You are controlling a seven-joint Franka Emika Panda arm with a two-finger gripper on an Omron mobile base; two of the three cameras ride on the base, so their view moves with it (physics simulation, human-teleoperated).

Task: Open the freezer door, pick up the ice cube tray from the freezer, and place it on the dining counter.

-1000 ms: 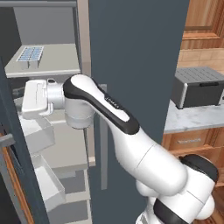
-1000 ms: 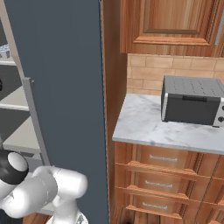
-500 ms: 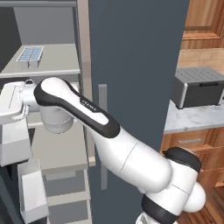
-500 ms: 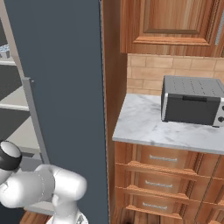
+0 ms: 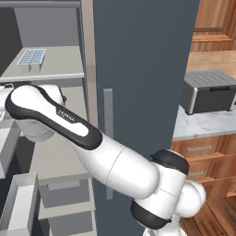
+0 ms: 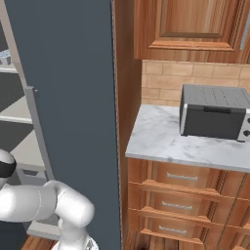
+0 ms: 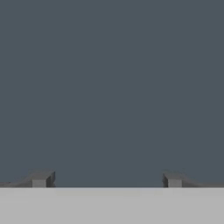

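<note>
The freezer (image 5: 50, 152) stood open at the left of the left base view, its light grey shelves and drawers exposed. To its right, the plain slate-grey door (image 5: 143, 69) remained closed, with a grey vertical bar handle (image 5: 108, 138) near its left edge. The freezer door (image 5: 9, 216) showed only as a dark edge at the lower left, swung toward the camera, with a white bin (image 5: 20, 207) on its inner side.

Right of the appliance, a small marble counter (image 6: 180, 141) sat over wooden drawers (image 6: 185, 205), below wooden wall cabinets (image 6: 190, 24) and a tan tile backsplash. A grey toaster oven (image 6: 215, 111) rested on this counter, toward the far wall.

The white arm (image 5: 92, 152) rose from the lower right of the left base view and reached left across the freezer opening, its wrist at the left frame edge at mid height.

The ice cube tray (image 5: 31, 57) lay flat on the upper freezer shelf (image 5: 50, 69), toward the left side, above the arm and well apart from it.

In the hand view, the hand (image 7: 107, 179) faced a flat slate-grey surface. Its two dark fingertips (image 7: 40, 178) stood far apart, spread wide, with nothing between them.
</note>
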